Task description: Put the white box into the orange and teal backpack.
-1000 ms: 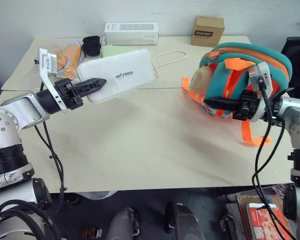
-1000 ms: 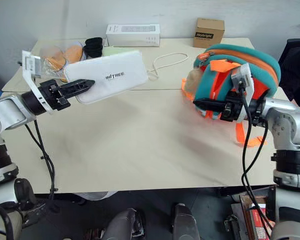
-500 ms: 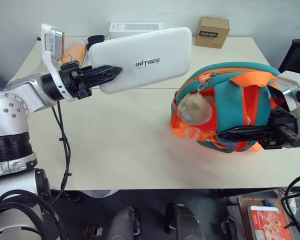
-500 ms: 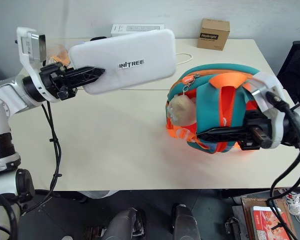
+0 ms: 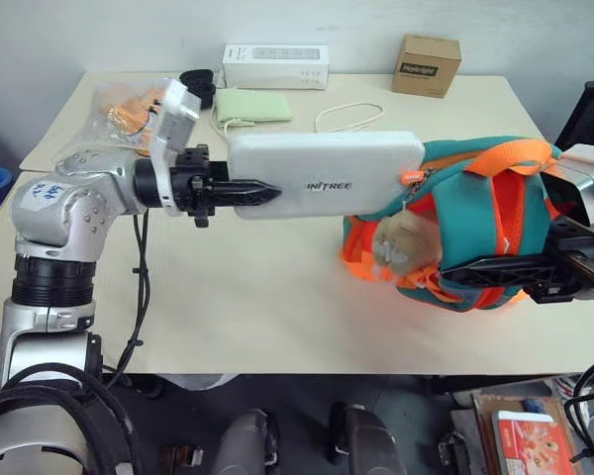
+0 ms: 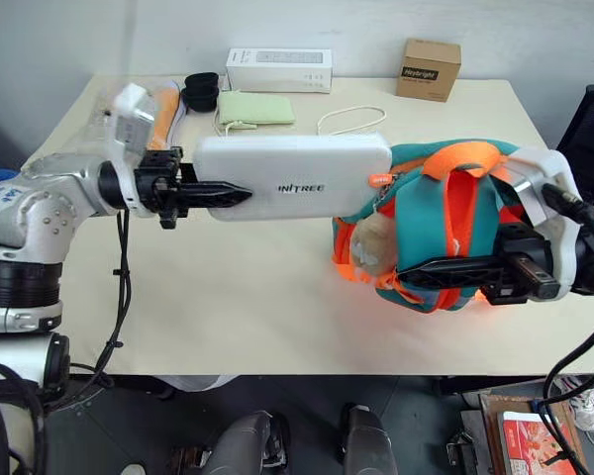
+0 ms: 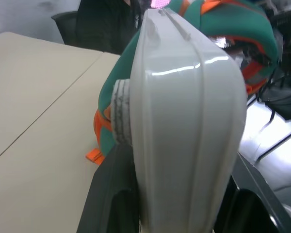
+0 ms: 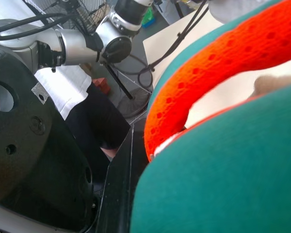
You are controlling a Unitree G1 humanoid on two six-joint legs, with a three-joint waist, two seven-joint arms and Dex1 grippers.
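Left hand pinches glossy rounded white box; right hand clamps soft orange-teal backpack.

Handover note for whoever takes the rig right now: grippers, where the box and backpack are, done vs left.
Left gripper: shut on the white box, holding it by one end, level above the table, its far end at the backpack's opening by the zipper.
Right gripper: shut on the orange and teal backpack, holding it up off the table with the opening turned towards the box.
Done: both things picked up and brought together.
Left: whether the box's tip is already past the opening cannot be told; push it fully in, release it, then set the backpack down.
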